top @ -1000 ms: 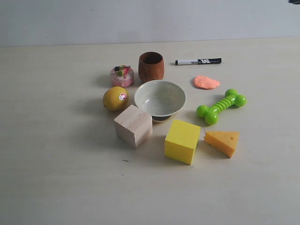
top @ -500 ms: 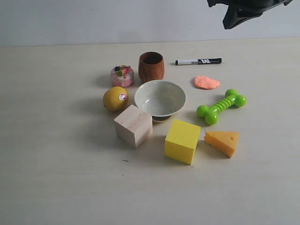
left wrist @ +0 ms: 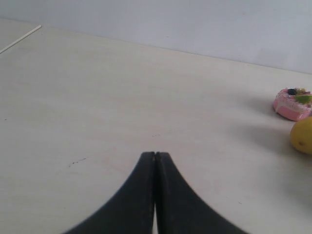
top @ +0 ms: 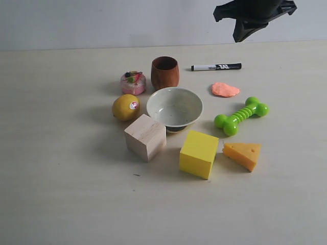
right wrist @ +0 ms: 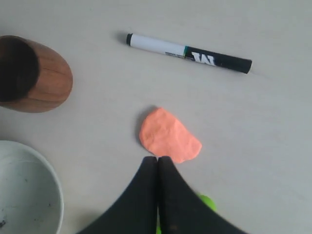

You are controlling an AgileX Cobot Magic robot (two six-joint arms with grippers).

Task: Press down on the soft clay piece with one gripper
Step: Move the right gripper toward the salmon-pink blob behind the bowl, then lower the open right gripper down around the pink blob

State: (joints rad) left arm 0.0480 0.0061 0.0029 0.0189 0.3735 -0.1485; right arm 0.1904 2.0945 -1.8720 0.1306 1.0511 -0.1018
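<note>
A second ago the upper right of the exterior view was bare wall. Now my right gripper hangs there, further left than half a second ago, while everything on the table lies where it lay. Its jaws are pressed together, tips touching. My left gripper is likewise closed on nothing over bare table. The soft clay piece lies flat right of centre in the exterior view, its long axis running left to right, the broad end left and the narrower end right. My right wrist view shows it just beyond my fingertips. The marker lies above it in the exterior view, the green bone toy below it, the bowl and wooden cup to its left, all apart from it.
</note>
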